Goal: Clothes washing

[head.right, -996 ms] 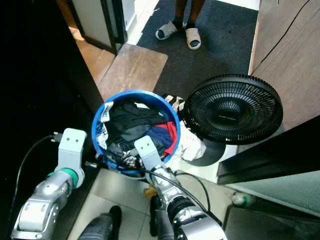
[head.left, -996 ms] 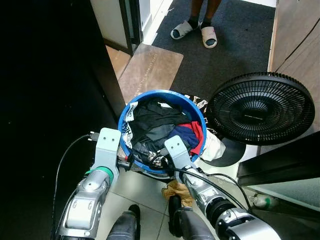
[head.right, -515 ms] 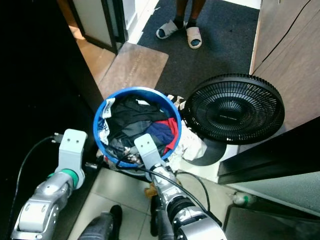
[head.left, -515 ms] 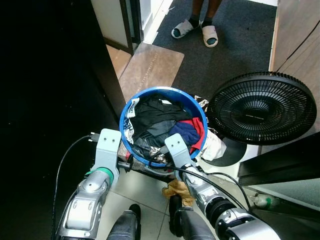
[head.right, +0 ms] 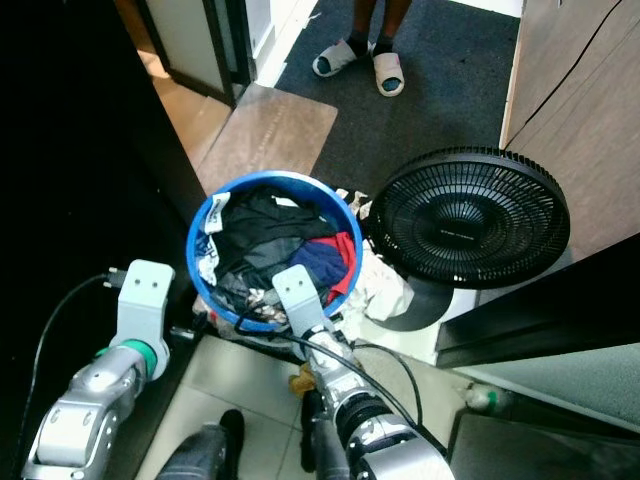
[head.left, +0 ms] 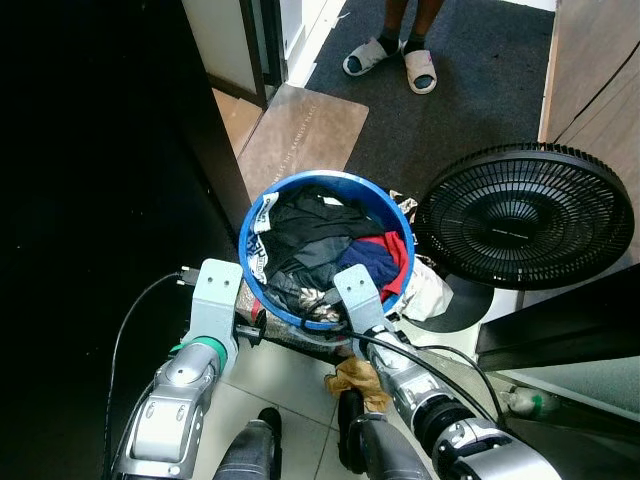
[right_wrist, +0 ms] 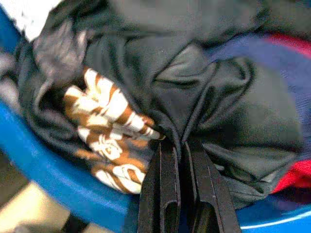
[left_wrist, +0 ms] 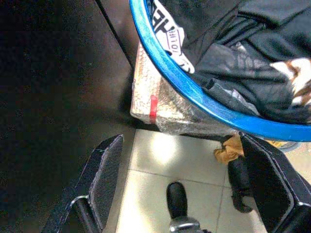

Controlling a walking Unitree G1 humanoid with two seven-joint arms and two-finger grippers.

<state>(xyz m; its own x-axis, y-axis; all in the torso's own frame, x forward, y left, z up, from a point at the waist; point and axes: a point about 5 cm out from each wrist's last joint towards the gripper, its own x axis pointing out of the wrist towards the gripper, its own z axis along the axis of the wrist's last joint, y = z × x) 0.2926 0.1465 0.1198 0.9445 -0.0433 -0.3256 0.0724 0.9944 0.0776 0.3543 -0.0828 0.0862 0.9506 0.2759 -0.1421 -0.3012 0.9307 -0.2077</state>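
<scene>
Left eye view: left end effector (left_wrist: 189, 194) sits low at the near-left outside of the blue basin (head.left: 262, 290), fingers (left_wrist: 104, 170) spread wide apart, gripping nothing, over pale floor tile (left_wrist: 146, 194). Basin stands by a dark wall, heaped with clothes (head.left: 315, 235): black garments on top, a white-lettered waistband (head.left: 258, 250) at the left rim, navy and red pieces (head.left: 385, 255) on the right side. A plastic-wrapped package (left_wrist: 160, 109) lies under the basin's near-left edge. Right end effector (right_wrist: 182, 160) is inside the basin at its near rim, fingers (right_wrist: 165, 184) pressed together with a fold of black garment (right_wrist: 204, 111) pinched between them, beside a brown-and-white striped piece (right_wrist: 109, 121). Brown doormat (head.left: 300, 135) and dark carpet (head.left: 450, 110) lie beyond the basin. A black fan (head.left: 525, 215) stands just right of the basin, white cloth (head.left: 428, 292) between them. A person's feet in sandals (head.left: 395, 60) at the far edge.
</scene>
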